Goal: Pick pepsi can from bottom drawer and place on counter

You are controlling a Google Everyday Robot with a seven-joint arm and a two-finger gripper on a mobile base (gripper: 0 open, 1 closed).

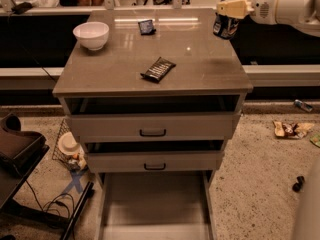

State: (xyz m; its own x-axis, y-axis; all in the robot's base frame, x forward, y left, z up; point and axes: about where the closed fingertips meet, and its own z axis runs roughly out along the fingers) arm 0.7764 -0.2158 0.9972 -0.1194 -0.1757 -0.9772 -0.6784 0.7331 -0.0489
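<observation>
In the camera view we see the cream-yellow gripper (pixel 226 15) clamped on the small dark blue pepsi can (pixel 225 29) at the far right corner of the glossy grey-brown counter (pixel 190 59). The can does not touch the counter. The wide grey bottom drawer (pixel 155 204) stands open.

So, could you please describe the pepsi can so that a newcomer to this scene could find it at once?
Start at the grey-brown counter of the three-drawer cabinet and look to its far right corner. There the gripper on the white arm holds the pepsi can from the side. It is the only dark blue can; the small packet and snack wrapper lie flat.
</observation>
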